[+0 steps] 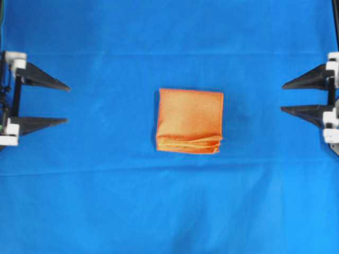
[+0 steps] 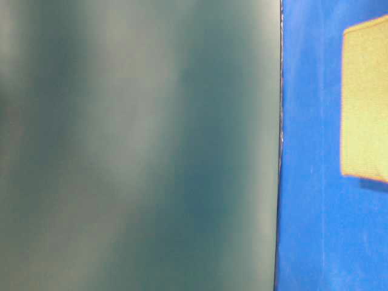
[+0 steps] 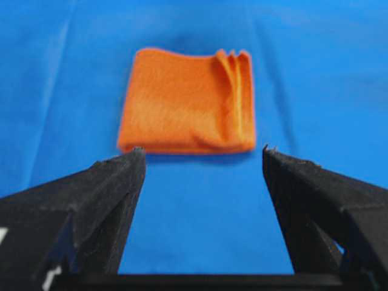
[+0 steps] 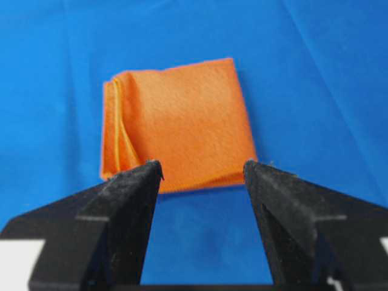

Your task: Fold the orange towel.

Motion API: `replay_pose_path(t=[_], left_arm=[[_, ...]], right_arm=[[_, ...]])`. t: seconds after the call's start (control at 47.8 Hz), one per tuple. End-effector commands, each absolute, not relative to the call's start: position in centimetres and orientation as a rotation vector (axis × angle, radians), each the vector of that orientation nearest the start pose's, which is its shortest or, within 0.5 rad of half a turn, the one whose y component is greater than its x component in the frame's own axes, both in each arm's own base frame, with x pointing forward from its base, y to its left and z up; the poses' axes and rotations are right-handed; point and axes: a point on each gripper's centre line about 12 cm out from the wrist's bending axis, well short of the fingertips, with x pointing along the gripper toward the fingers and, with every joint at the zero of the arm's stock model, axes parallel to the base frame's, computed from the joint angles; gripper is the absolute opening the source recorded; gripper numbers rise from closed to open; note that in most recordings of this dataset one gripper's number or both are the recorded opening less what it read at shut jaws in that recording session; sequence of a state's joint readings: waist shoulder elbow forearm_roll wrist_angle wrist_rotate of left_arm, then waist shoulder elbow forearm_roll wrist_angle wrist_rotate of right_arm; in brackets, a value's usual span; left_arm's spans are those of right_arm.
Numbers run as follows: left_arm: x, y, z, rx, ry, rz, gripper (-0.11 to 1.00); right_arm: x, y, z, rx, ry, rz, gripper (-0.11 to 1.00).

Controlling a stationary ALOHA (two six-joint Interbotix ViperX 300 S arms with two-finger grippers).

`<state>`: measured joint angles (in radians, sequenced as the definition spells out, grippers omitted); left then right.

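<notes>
Pincers point(image 1: 68, 103) point(image 1: 282, 97) agape, orange towel point(image 1: 189, 120) folded, unlabelled

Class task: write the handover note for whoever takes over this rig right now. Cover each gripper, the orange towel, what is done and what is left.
Left gripper: open, empty, at the left edge of the overhead view, apart from the towel.
Right gripper: open, empty, at the right edge, also apart from it.
Orange towel: lies mid-table on the blue cloth, folded into a compact square; stacked layer edges show along the side nearest the bottom of the overhead view.
Done: the fold looks complete; nothing is held.
Left: probably nothing, except perhaps to check that the layers sit evenly. The table-level view is mostly blocked, so rely on the overhead and wrist views.
</notes>
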<state>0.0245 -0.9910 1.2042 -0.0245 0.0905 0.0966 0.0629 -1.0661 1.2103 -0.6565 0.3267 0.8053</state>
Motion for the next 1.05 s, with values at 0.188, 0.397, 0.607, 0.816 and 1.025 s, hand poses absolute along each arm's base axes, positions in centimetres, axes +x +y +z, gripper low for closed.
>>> replay_pose_path(t=[0.188, 0.397, 0.607, 0.816, 1.025], left_arm=[[16.5, 0.8, 22.1, 0.048, 0.256, 0.044, 0.72], [15.9, 0.8, 21.3, 0.018, 0.235, 0.049, 0.72], [15.9, 0.8, 21.3, 0.02, 0.235, 0.048, 0.72], [15.9, 0.8, 21.3, 0.018, 0.234, 0.049, 0.72], [15.9, 0.8, 21.3, 0.018, 0.235, 0.049, 0.72]], right_arm=[[15.9, -1.5, 21.4, 0.139, 0.382, -0.17, 0.61], [16.3, -1.0, 20.6, 0.144, 0.376, -0.124, 0.61], [16.3, -1.0, 20.7, 0.147, 0.376, -0.129, 0.61], [16.3, -1.0, 20.7, 0.146, 0.376, -0.129, 0.61], [16.2, -1.1, 20.7, 0.146, 0.378, -0.131, 0.61]])
